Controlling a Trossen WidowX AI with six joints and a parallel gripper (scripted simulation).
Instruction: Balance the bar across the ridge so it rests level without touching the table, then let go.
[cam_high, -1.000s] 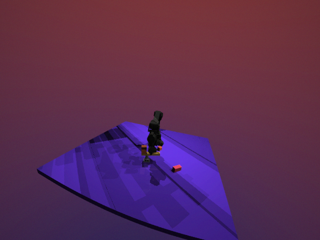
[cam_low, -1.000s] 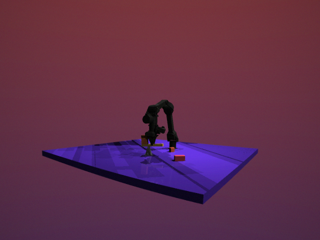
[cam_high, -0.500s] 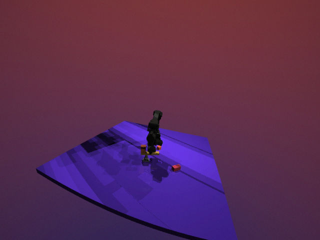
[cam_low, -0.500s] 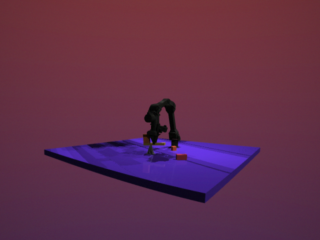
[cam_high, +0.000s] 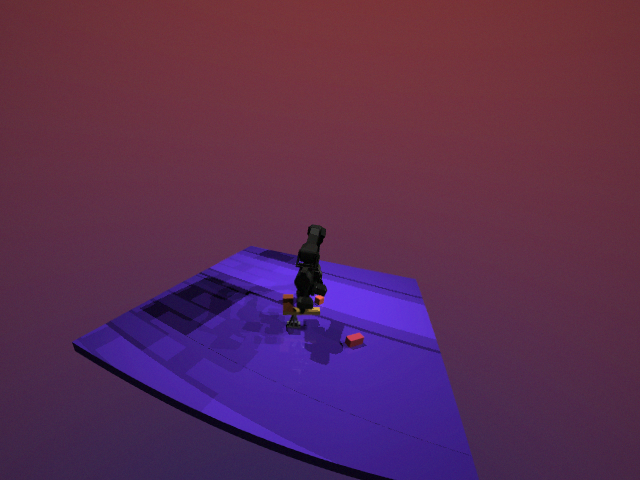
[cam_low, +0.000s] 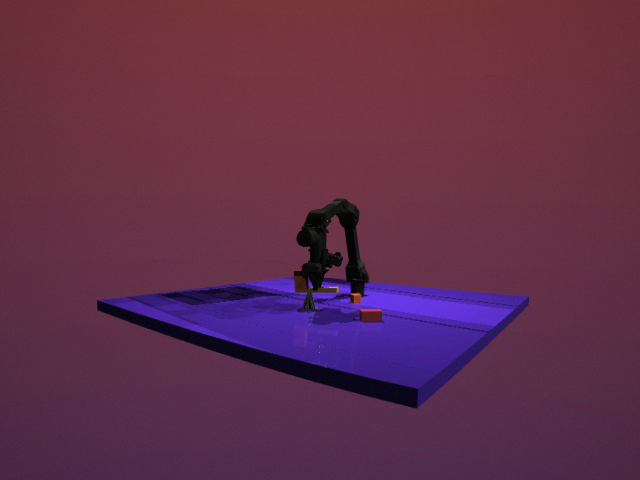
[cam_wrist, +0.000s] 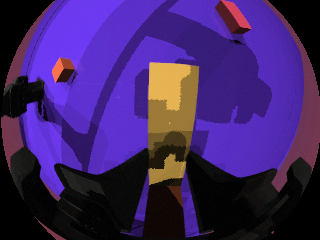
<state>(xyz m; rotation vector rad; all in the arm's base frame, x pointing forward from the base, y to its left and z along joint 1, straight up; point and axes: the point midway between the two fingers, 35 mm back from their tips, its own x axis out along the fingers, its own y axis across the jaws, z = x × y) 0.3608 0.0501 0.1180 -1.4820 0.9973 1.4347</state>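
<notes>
A yellow bar (cam_high: 310, 311) (cam_low: 329, 289) (cam_wrist: 172, 112) is held about level above the table, with an orange-brown block (cam_high: 287, 304) (cam_low: 300, 281) standing on its left end in the top and exterior views. My gripper (cam_high: 303, 310) (cam_low: 316, 288) (cam_wrist: 167, 153) points down and is shut on the bar, right of the block. The small dark ridge (cam_high: 293, 323) (cam_low: 309, 302) stands on the table under the bar's left part. The bar is at the ridge's top in the exterior view; whether they touch I cannot tell. The ridge is hidden in the wrist view.
A red block (cam_high: 354, 339) (cam_low: 371, 315) (cam_wrist: 233, 17) lies on the purple table (cam_high: 289, 413) (cam_low: 361, 351) to the right of the ridge. A small orange cube (cam_high: 319, 299) (cam_low: 355, 298) (cam_wrist: 63, 70) lies near the arm's base.
</notes>
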